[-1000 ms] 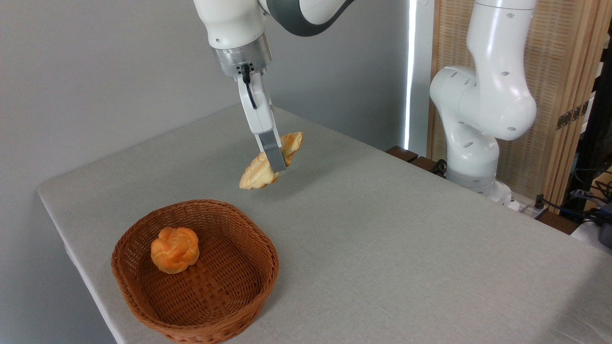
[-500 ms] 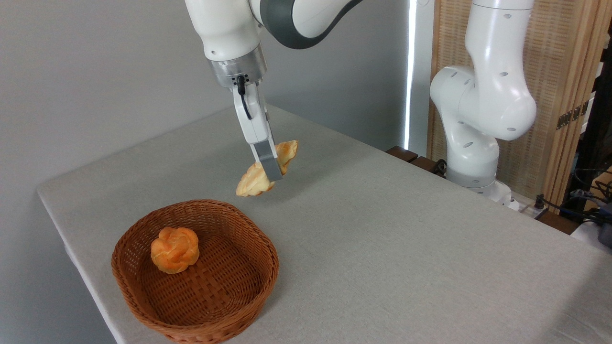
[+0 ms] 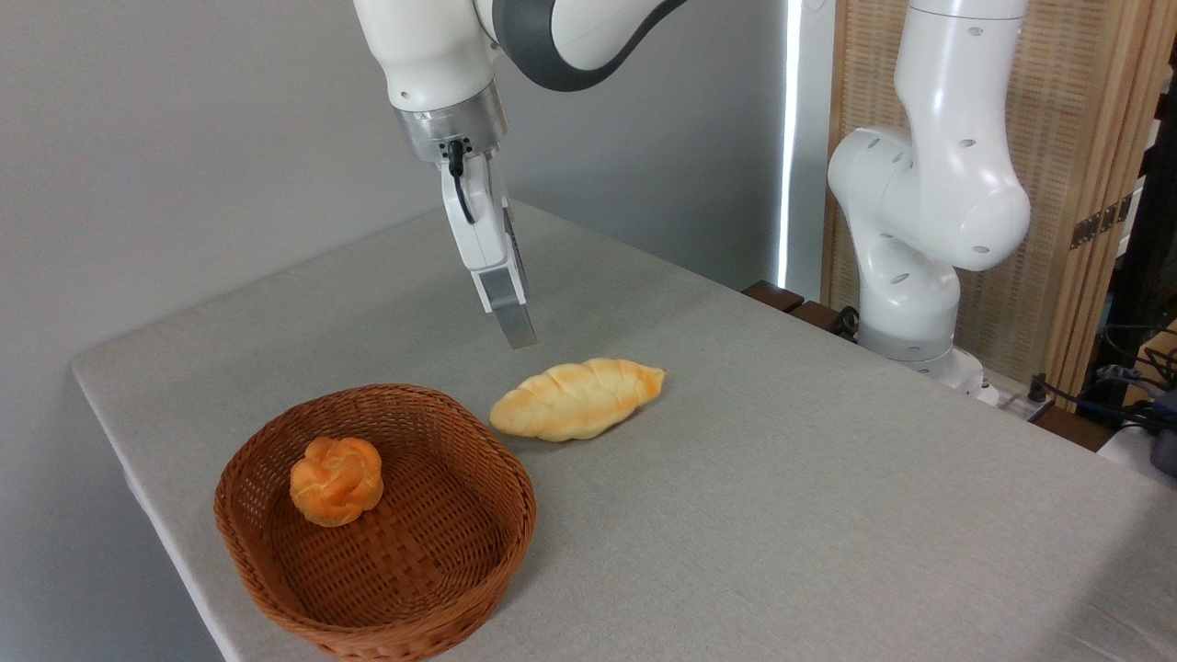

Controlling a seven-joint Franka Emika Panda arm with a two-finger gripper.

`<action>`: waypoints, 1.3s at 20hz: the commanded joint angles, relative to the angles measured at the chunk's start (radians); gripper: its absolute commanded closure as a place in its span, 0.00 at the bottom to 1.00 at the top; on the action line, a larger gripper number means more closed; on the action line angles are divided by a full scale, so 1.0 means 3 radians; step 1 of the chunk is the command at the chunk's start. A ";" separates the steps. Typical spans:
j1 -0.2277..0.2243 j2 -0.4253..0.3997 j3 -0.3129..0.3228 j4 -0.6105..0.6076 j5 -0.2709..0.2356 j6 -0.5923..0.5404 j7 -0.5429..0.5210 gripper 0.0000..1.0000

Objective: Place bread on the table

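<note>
The bread [image 3: 577,398] is lying flat on the desk [image 3: 782,478]; the gripper [image 3: 518,336] is hovering above it, holding nothing, its spread hidden edge-on.

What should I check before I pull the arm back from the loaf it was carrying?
1. Bread lying flat on the table: ok.
2. Bread outside the basket: ok, it lies just beside the rim; whether it touches the rim, cannot tell.
3. Gripper clear of the bread: ok, it hangs above and to the left with nothing in it.
4. Jaws open: cannot tell, only one finger shows edge-on.
5. Bun undisturbed in the basket: ok.
6. Bread away from the table edges: ok.
</note>
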 commanded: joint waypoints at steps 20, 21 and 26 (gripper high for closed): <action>0.0327 0.0498 0.0047 0.1209 0.0450 0.0008 -0.1709 0.00; 0.0333 0.0498 0.0042 0.1209 0.0450 -0.0002 -0.1709 0.00; 0.0425 0.0482 0.0011 0.1204 0.0440 -0.0099 -0.1704 0.00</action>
